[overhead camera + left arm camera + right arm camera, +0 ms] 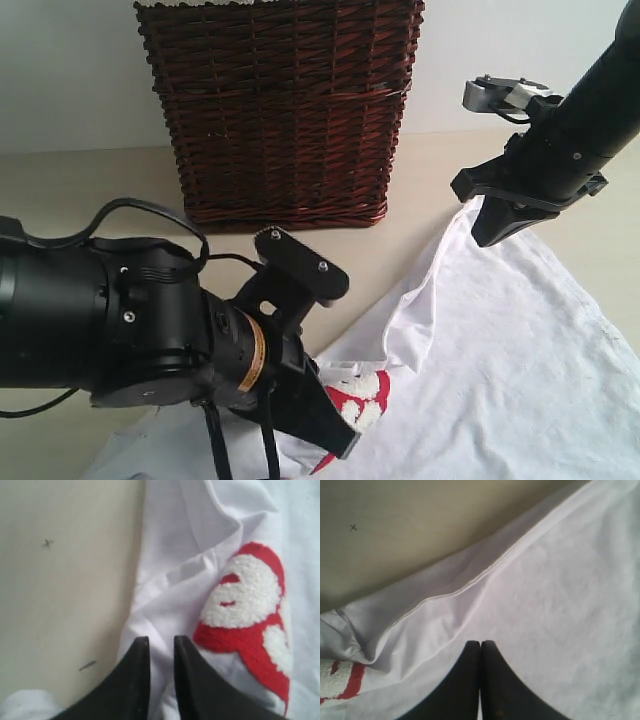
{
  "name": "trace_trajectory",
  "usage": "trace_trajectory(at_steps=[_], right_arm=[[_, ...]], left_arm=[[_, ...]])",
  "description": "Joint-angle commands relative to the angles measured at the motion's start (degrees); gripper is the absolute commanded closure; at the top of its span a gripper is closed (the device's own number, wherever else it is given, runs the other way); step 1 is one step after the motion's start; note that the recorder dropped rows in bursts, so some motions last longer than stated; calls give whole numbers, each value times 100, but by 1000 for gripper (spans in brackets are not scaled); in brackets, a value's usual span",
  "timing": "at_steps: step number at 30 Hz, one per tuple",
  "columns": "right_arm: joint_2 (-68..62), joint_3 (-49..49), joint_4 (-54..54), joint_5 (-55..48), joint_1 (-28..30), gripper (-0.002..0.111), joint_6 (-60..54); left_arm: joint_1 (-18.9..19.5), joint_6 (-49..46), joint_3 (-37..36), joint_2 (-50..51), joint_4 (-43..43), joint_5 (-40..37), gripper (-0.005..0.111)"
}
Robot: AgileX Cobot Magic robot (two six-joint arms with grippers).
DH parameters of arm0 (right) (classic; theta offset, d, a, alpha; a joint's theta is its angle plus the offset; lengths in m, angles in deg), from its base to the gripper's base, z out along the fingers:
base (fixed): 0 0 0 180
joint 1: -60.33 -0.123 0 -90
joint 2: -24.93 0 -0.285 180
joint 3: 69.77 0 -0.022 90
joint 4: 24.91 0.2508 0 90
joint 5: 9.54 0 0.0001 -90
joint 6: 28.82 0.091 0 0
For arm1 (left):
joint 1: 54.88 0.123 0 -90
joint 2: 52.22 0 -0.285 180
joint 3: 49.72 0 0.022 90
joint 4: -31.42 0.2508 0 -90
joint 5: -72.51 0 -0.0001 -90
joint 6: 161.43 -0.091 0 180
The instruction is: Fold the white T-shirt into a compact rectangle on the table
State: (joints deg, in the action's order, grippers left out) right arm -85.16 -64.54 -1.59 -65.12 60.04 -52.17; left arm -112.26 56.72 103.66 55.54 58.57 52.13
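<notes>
The shirt (520,370) lies spread on the table (80,190), in front of the basket (280,110). It covers the near right part, and one edge is folded over.

The right claw (480,644) is pressed together. The cloth lies flat below its tip, so I judge that it holds nothing there.

The left claw (162,641) stands at the edge, just beside the red patch (245,615). Its fingers (137,670) are almost together, with only a narrow slit where white cloth shows. I cannot tell whether they already bite the cloth or only stand over it.

The step in hand, as I judge it, is to take both edge points and carry this side over.

To do it well:
- The left claw should catch the full folded edge, not one loose wrinkle. A wrinkle will slip out when it is lifted.
- It should stay off the thick fuzzy patch.
- Both claws should rise together and level, so that the edge between them stays straight.
- They should rise only enough to clear the cloth below.
- The edge should be laid down parallel to the opposite side, away from the basket.

If one corner leads, the fold will come out slanted.
</notes>
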Motion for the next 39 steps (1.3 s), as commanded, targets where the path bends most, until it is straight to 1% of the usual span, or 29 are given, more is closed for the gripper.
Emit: trace_trajectory(at_steps=[1,3,4,5,6,7,8,10,12,13,18,20,24,27,28,29,30,32,33,34,35,37,39], right_arm=[[50,-38,34,58,-5,108,-70],[50,-38,34,58,-5,108,-70],[50,-38,34,35,-5,108,-70],[50,-38,34,21,-5,108,-70],[50,-38,34,-1,-5,108,-70],[50,-38,34,-12,-5,108,-70],[50,-38,34,-12,-5,108,-70],[50,-38,34,-12,-5,108,-70],[50,-38,34,0,-5,108,-70],[50,-38,34,22,-5,108,-87],[50,-38,34,81,-5,108,-87],[50,-38,34,82,-5,108,-98],[50,-38,34,105,-5,108,-109],[50,-38,34,80,-5,108,-109],[50,-38,34,80,-5,108,-109],[50,-38,34,80,-5,108,-109],[50,-38,34,80,-5,108,-109],[50,-38,34,66,-5,108,-109],[50,-38,34,20,-5,108,-109],[50,-38,34,-24,-5,108,-109],[50,-38,34,-47,-5,108,-109],[50,-38,34,-56,-5,108,-109],[39,-38,6,-68,-5,108,-109]], left_arm=[[30,-1669,-4,281,-1606,-17,83],[30,-1760,-4,455,-1640,-17,71],[30,-1760,6,555,-1640,10,62],[30,-1774,6,602,-1640,24,57],[30,-1784,6,639,-1640,24,53],[30,-1798,6,649,-1640,-18,53],[15,-1827,6,649,-1640,-64,55],[4,-1827,6,608,-1640,-144,70],[4,-1827,6,520,-1691,-169,89],[4,-1883,6,415,-1703,-169,105],[-22,-2142,6,-91,-1727,-211,107],[-267,-2273,6,-265,-1740,-376,107],[-1295,-2290,6,-358,-1827,-644,107],[-1931,-2290,6,-358,-1900,-633,107],[-2085,-2290,6,-347,-1900,-610,107],[-2139,-2290,6,-347,-1847,-576,106],[-2166,-2280,6,-333,-1759,-556,104],[-2129,-2280,6,-295,-1629,-556,93],[-2046,-2268,6,-265,-1564,-556,85],[-1915,-2258,6,-206,-1533,-568,73],[-1696,-2256,6,-110,-1533,-583,62],[-1273,-2256,6,118,-1533,-643,54],[-1087,-2256,6,234,-1533,-621,54]])
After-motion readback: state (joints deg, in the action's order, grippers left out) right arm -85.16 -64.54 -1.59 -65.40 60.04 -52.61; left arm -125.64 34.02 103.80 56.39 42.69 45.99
